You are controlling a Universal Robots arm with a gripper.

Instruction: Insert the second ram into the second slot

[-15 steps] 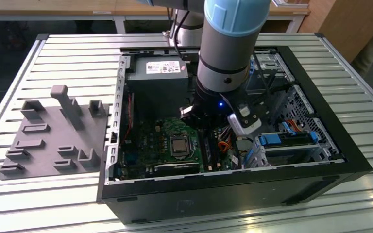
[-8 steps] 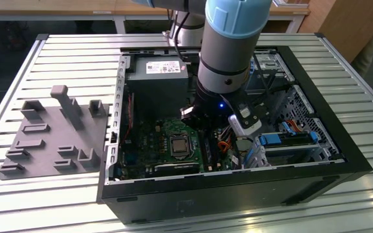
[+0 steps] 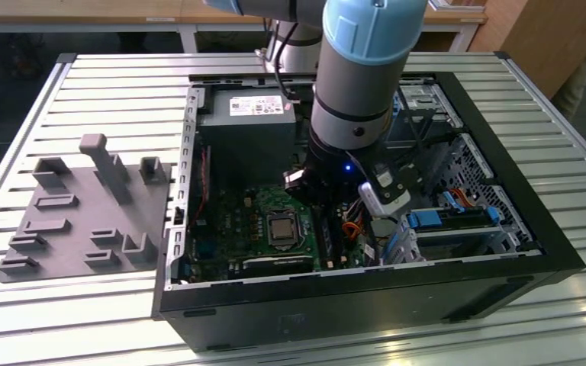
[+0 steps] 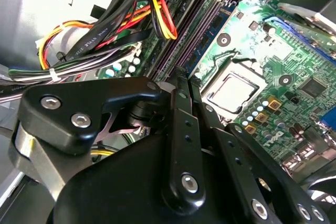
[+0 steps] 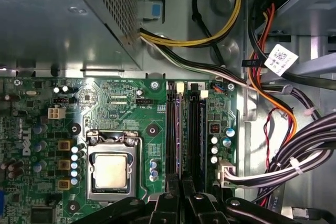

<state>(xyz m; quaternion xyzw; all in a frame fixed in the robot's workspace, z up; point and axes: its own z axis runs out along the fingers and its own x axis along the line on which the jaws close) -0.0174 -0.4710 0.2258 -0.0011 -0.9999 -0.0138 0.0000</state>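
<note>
On the slatted metal table (image 3: 89,84), inside the open computer case (image 3: 537,252), the end effector (image 5: 181,190) hovers with fingers drawn together over the memory slots (image 5: 184,129), apparently seating the second ram (image 4: 181,98), which calls for straight downward pressure.

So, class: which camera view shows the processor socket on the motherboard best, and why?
The first wrist view: the processor socket appears square-on and unobstructed beside the memory slots. The second wrist view shows it tilted, behind the gripper. In the exterior view it is small, beside the arm.
</note>
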